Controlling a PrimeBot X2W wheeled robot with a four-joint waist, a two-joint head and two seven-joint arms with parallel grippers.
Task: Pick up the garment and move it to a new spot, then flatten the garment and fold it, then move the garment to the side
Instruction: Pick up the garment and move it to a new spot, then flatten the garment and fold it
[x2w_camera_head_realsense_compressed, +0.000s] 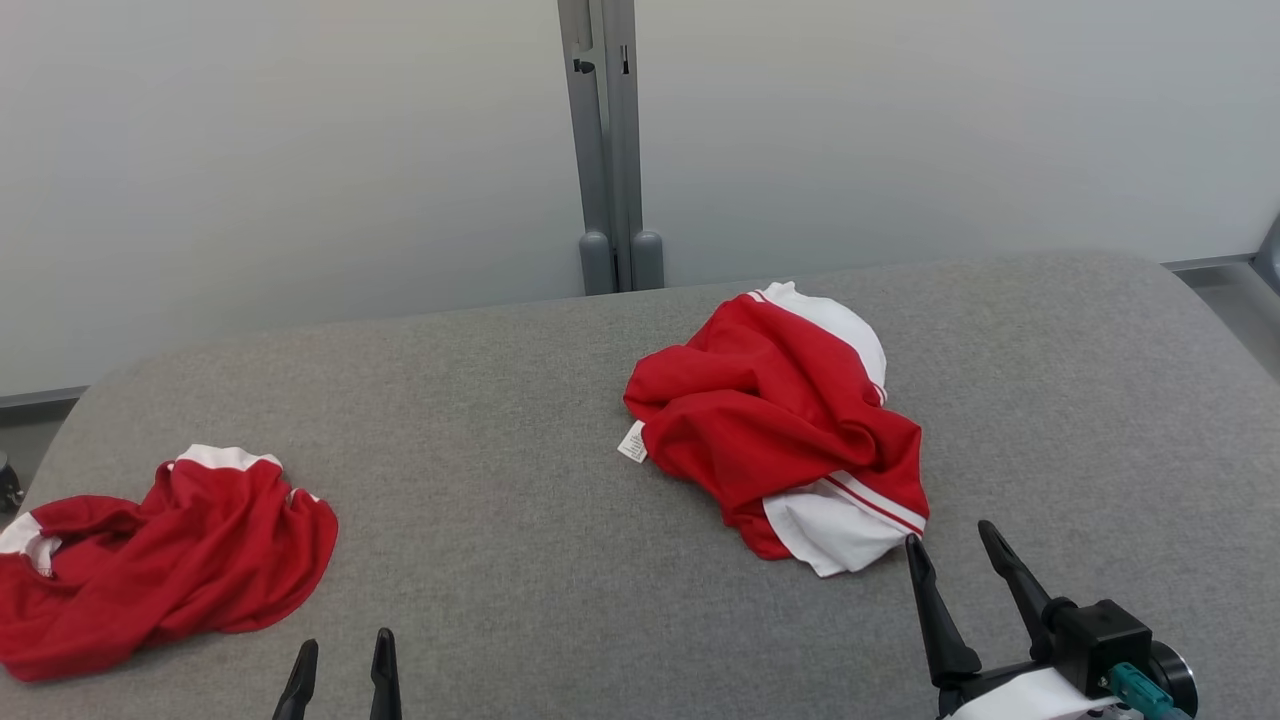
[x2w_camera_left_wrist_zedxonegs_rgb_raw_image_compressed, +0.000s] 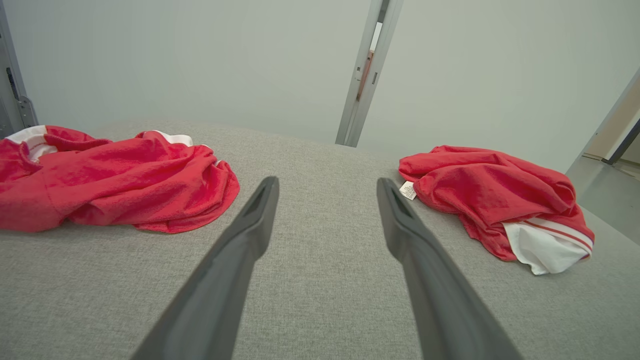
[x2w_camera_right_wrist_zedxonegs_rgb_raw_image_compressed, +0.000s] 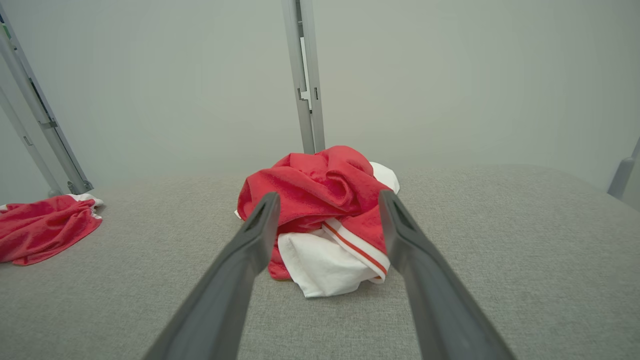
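Head view: garment (x2w_camera_head_realsense_compressed: 775, 420) lies just beyond the right claw (x2w_camera_head_realsense_compressed: 948, 533), spread wide, empty.

1. A plain pale wall (x2w_camera_head_realsense_compressed: 300, 150) stands behind, evenly lit.
2. A grey metal post (x2w_camera_head_realsense_compressed: 608, 150) stands behind the far edge of the grey fabric table (x2w_camera_head_realsense_compressed: 500, 560).
3. Grey floor (x2w_camera_head_realsense_compressed: 1238, 312) shows past its far right corner.

Bright, even, soft-shadowed, sharp light
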